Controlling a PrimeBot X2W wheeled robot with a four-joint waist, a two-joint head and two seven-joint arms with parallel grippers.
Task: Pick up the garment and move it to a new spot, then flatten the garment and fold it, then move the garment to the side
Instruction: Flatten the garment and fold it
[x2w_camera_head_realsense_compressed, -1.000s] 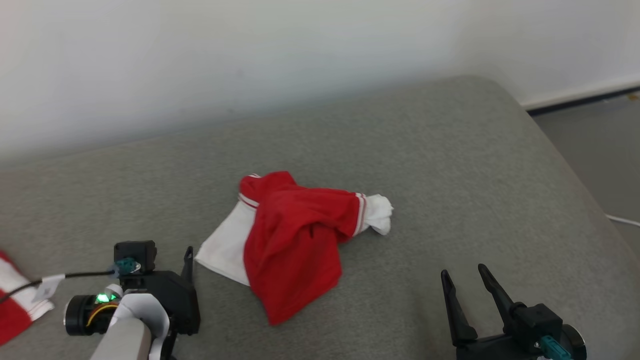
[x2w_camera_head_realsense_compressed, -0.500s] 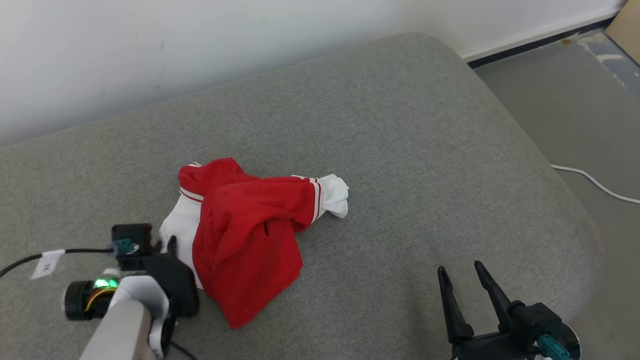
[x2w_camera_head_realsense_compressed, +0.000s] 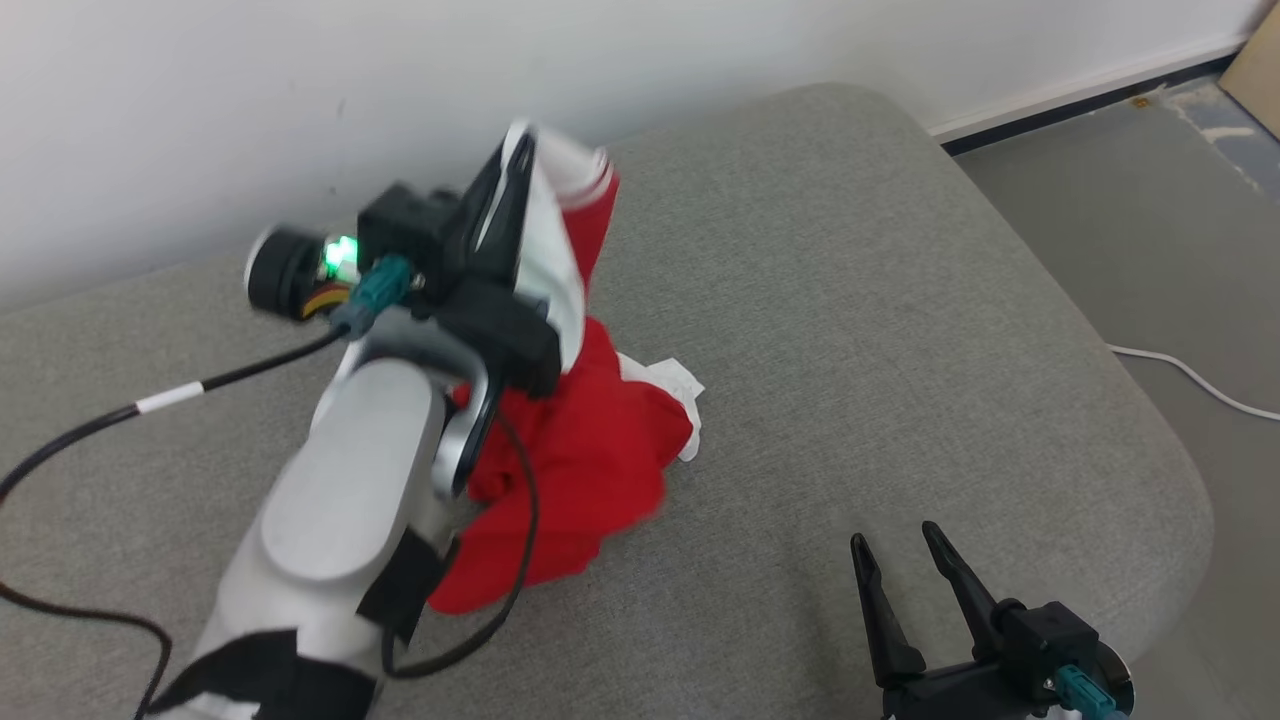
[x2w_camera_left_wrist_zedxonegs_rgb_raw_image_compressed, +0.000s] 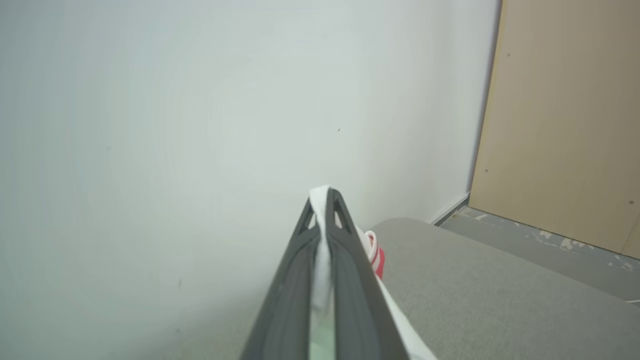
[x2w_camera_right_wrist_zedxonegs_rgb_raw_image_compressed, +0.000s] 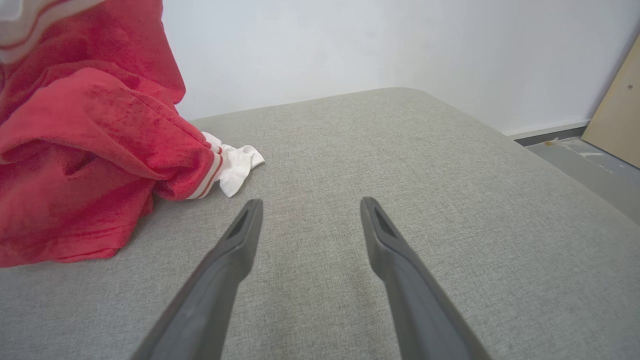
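Observation:
The garment (x2w_camera_head_realsense_compressed: 590, 450) is red with white parts and red-and-white striped trim. My left gripper (x2w_camera_head_realsense_compressed: 520, 150) is raised above the grey cushion and shut on its white edge, so the cloth hangs down from the fingers to the surface. In the left wrist view a strip of the garment's white fabric (x2w_camera_left_wrist_zedxonegs_rgb_raw_image_compressed: 320, 270) is pinched between the two closed fingers, which point at the white wall. My right gripper (x2w_camera_head_realsense_compressed: 895, 555) rests low at the near right, open and holding nothing. In the right wrist view the garment (x2w_camera_right_wrist_zedxonegs_rgb_raw_image_compressed: 90, 150) bunches at the left of my right gripper (x2w_camera_right_wrist_zedxonegs_rgb_raw_image_compressed: 310, 212).
The grey cushion (x2w_camera_head_realsense_compressed: 900, 300) has a rounded edge at the right, with grey floor (x2w_camera_head_realsense_compressed: 1150, 200) and a white cable (x2w_camera_head_realsense_compressed: 1190, 375) beyond. A white wall (x2w_camera_head_realsense_compressed: 300, 80) runs behind. A tan board (x2w_camera_left_wrist_zedxonegs_rgb_raw_image_compressed: 565, 120) stands to the right. My left arm's black cable (x2w_camera_head_realsense_compressed: 120, 415) trails over the cushion.
My left gripper has shut on the garment's white edge and risen up and away from me, lifting part of the cloth off the cushion. The head camera has shifted. The right gripper stays open.

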